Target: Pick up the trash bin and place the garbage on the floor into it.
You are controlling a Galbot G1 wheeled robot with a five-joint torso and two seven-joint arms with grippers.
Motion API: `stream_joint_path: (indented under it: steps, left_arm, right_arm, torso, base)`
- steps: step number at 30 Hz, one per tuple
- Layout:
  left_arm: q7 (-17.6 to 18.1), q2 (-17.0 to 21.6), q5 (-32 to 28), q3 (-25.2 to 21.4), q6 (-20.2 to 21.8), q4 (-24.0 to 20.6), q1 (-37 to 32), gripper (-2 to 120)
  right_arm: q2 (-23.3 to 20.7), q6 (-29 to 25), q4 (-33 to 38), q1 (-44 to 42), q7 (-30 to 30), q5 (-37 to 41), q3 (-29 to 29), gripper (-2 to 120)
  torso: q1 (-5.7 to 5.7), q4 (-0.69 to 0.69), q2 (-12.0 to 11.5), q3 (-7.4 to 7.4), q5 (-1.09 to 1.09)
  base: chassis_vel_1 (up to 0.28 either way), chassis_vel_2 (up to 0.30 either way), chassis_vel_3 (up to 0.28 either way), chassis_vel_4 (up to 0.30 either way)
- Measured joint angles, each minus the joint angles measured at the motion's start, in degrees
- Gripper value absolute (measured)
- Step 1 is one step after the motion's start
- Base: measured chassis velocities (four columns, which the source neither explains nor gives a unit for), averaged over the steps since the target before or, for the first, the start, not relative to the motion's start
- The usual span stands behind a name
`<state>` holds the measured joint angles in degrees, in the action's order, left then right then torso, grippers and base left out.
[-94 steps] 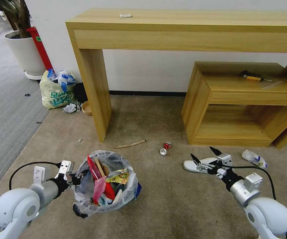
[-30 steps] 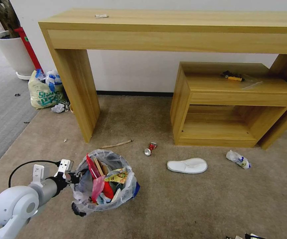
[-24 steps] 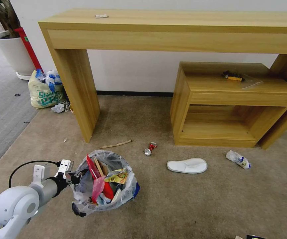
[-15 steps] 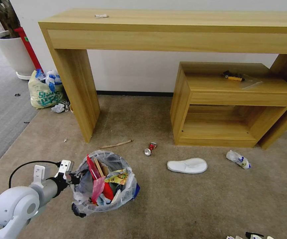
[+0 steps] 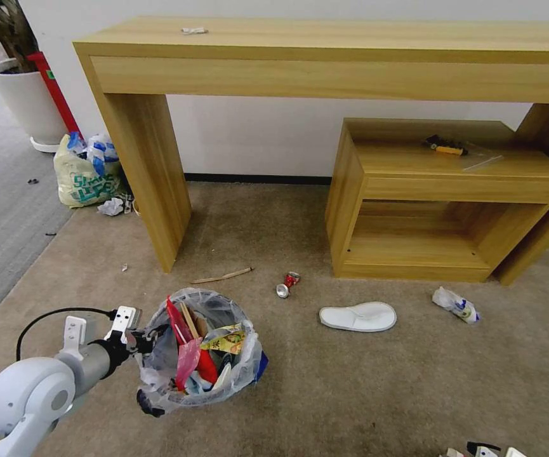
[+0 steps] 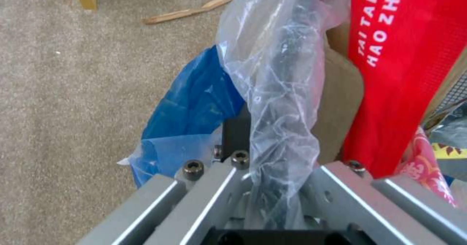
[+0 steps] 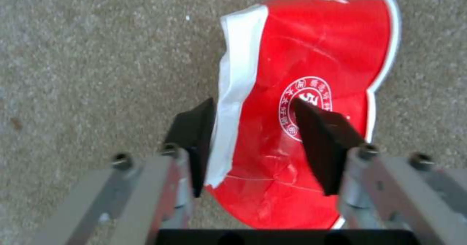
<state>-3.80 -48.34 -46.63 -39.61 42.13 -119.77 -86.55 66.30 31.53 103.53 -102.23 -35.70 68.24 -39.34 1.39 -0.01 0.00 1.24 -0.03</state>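
The trash bin [image 5: 223,374], black with a crinkly clear bag and stuffed with litter, is at lower left in the head view. My left gripper [image 5: 142,339] is shut on its rim; in the left wrist view the bagged rim [image 6: 277,91] runs between the fingers. My right gripper [image 7: 253,103] is open low over a flattened red paper cup [image 7: 311,48] on the tan floor [image 5: 363,387], one finger at the cup's white edge, the other over its print. More garbage lies on the carpet: a white slipper [image 5: 358,316], a crushed can [image 5: 287,284], crumpled plastic [image 5: 455,304], a brown strip [image 5: 222,277].
A long wooden table [image 5: 325,57] stands against the wall, with a low wooden shelf unit [image 5: 439,197] under its right part. A yellowish printed bag [image 5: 87,174] and a white plant pot [image 5: 26,105] sit at far left beside grey carpet [image 5: 1,222].
The whole picture shifted after the oldest frame. My right arm left its spot over the slipper and dropped to the bottom right edge. The left arm and bin stay still.
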Motion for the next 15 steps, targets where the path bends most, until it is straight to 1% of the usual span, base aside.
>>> stream_joint_path:
  steps: [2,3,4,6,7,8,10,15]
  left_arm:
    - [0.00,0.05,-0.04,-0.01,0.00,-0.02,0.01,0]
    - [0.00,0.05,-0.04,-0.01,0.00,-0.02,0.01,0]
    - [0.00,0.06,-0.04,-0.01,0.00,-0.03,0.02,0]
    - [0.00,0.09,-0.07,-0.04,0.00,-0.06,0.04,0]
    - [0.00,0.09,-0.07,-0.04,0.00,-0.06,0.04,0]
    - [0.00,0.11,-0.08,-0.10,0.00,-0.10,0.04,0]
    - [0.01,0.12,-0.11,-0.19,0.00,-0.12,0.04,0]
    - [0.01,0.17,-0.18,-0.38,0.00,-0.31,0.00,0]
  right_arm:
    - [-0.04,-0.42,-0.04,0.02,0.08,-0.24,0.00,30]
    - [-0.04,-0.42,-0.04,0.02,0.08,-0.24,0.00,30]
    - [-0.04,-0.50,-0.04,0.02,0.10,-0.27,0.00,26]
    - [-0.03,-0.81,-0.05,0.03,0.15,-0.42,0.00,17]
    - [-0.03,-0.81,-0.05,0.03,0.15,-0.42,0.00,17]
    - [0.06,-0.98,-0.07,0.05,0.16,-0.56,0.01,10]
    - [0.20,-1.26,-0.16,0.13,0.18,-0.85,0.08,2]
    - [0.30,-1.52,-0.55,0.40,0.35,-1.16,0.17,0]
  torso:
    - [0.00,0.00,0.00,0.00,0.00]
    - [0.00,0.00,0.00,0.00,0.00]
    - [0.00,0.00,0.00,0.00,0.00]
    - [0.00,0.00,0.00,0.00,0.00]
    - [0.00,0.00,0.00,0.00,0.00]
    - [0.00,0.00,0.00,0.00,0.00]
    - [0.00,0.00,0.00,0.00,0.00]
    - [0.00,0.00,0.00,0.00,0.00]
  base:
    - [0.000,0.000,0.000,0.000]
    - [0.000,0.000,0.000,0.000]
    - [0.000,0.000,0.000,0.000]
    - [0.000,0.000,0.000,0.000]
    - [0.000,0.000,0.000,0.000]
    - [0.000,0.000,0.000,0.000]
    - [0.000,0.000,0.000,0.000]
    - [0.000,0.000,0.000,0.000]
